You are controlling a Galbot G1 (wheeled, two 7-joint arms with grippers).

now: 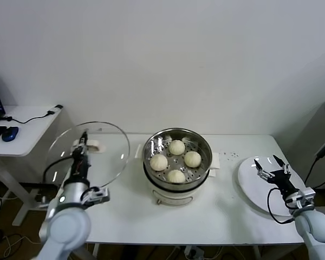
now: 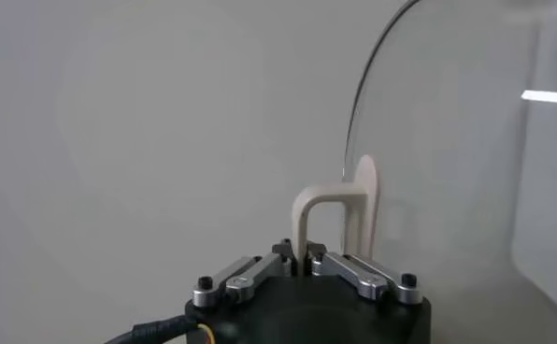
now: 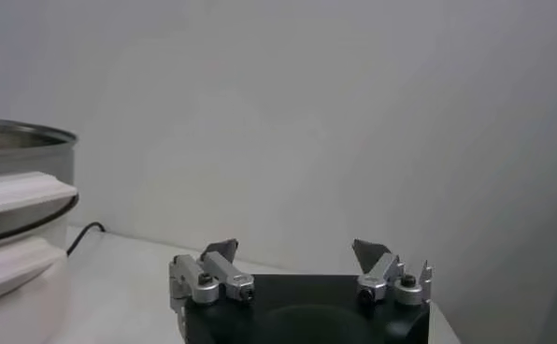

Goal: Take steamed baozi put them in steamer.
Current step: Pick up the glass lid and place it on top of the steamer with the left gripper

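Observation:
Four cream-white baozi (image 1: 176,161) lie in the shiny steel steamer (image 1: 201,144) on its white cooker base in the middle of the table. My left gripper (image 1: 83,144) is shut on the cream handle (image 2: 327,207) of the round glass lid (image 1: 105,157), holding the lid upright left of the steamer. The lid's glass (image 2: 456,140) shows in the left wrist view. My right gripper (image 1: 272,167) is open and empty above the flat white plate (image 1: 252,184) at the right. In the right wrist view its fingers (image 3: 221,252) stand wide apart and the steamer's rim (image 3: 35,140) shows at the side.
A white side table (image 1: 27,116) with a blue mouse (image 1: 10,134) and a cable stands at the far left. White side handles stick out at the right of the steamer and its base. The white wall is behind.

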